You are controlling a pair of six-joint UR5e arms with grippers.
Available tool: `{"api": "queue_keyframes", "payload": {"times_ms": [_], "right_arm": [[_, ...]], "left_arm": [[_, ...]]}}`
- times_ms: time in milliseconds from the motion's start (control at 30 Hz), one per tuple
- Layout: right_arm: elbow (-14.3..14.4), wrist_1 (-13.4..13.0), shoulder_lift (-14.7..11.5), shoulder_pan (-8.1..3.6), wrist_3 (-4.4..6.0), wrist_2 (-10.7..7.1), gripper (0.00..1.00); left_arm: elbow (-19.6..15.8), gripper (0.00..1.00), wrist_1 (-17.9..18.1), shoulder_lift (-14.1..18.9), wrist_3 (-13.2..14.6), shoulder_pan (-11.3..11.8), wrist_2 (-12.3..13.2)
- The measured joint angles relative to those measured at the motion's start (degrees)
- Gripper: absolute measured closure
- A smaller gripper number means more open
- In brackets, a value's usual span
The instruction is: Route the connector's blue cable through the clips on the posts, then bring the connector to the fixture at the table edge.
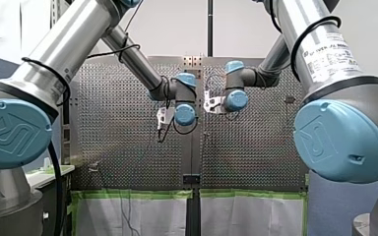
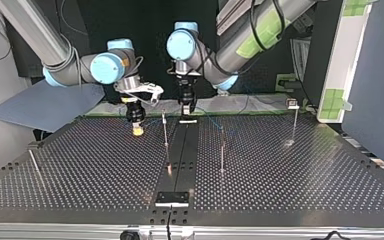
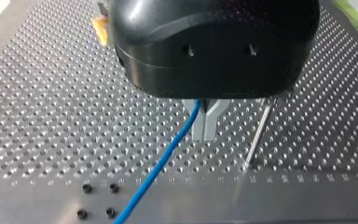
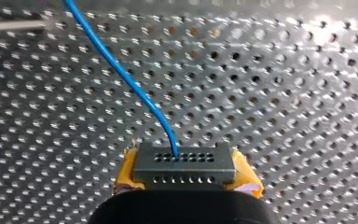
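The grey connector (image 4: 185,163) sits between the yellow pads (image 4: 126,175) of my right gripper (image 4: 185,179), which is shut on it. The blue cable (image 4: 121,70) leaves the connector's face and runs off across the table. In the left wrist view my left gripper (image 3: 204,133) has its metal fingers shut on the blue cable (image 3: 158,168), just above the plate and beside a thin post (image 3: 258,135). In the top view my right gripper (image 2: 137,129) hangs at the back left of centre, and my left gripper (image 2: 187,112) hangs at the back centre.
Thin posts stand on the perforated table (image 2: 290,190): one near the middle (image 2: 165,130), another right of it (image 2: 222,150), a clip-topped one at the back right (image 2: 294,122), and a leaning one at the far left (image 2: 34,162). The fixture (image 2: 172,198) sits at the near edge.
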Motion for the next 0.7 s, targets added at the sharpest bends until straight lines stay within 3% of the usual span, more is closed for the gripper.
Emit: {"api": "queue_keyframes", "payload": {"times_ms": [433,700], "right_arm": [[6.9,-4.22,-0.1,0.43,-0.22,-3.74,1.0],[10.38,-7.47,-0.17,0.47,0.09,-4.51,1.0]], "left_arm": [[0.19,1.0,1.07,-2.82,-0.01,-0.39,-0.44],[0.21,1.0,1.21,-3.05,0.13,0.31,-0.42]]}}
